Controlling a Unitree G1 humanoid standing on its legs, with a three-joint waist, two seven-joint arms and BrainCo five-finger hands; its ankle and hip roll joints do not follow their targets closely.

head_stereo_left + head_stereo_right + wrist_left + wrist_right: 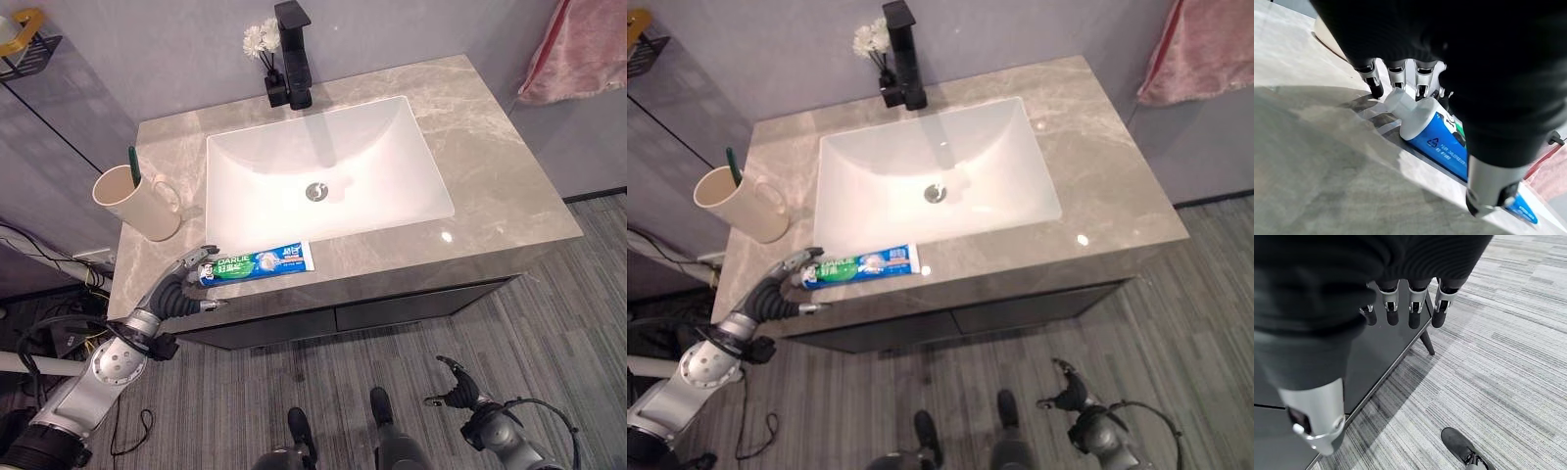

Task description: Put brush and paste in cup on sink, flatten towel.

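Note:
A blue and green toothpaste tube (257, 262) lies on the grey marble counter (490, 166) in front of the basin, white cap (1400, 105) pointing left. My left hand (176, 289) straddles the cap end. Its fingers (1374, 81) reach over the far side and the thumb (1493, 191) hangs on the near side, apart from the tube. A cream cup (137, 204) stands at the counter's left with a green toothbrush (133, 162) upright inside. A pink towel (573, 49) hangs bunched on the wall at the upper right. My right hand (458, 390) hangs low over the floor, open and empty.
A white basin (323, 166) takes up the middle of the counter, with a black faucet (292, 54) and a small vase of white flowers (260, 39) behind it. A wire shelf (24, 44) juts from the wall at the upper left. The dark cabinet front (411, 308) sits under the counter edge.

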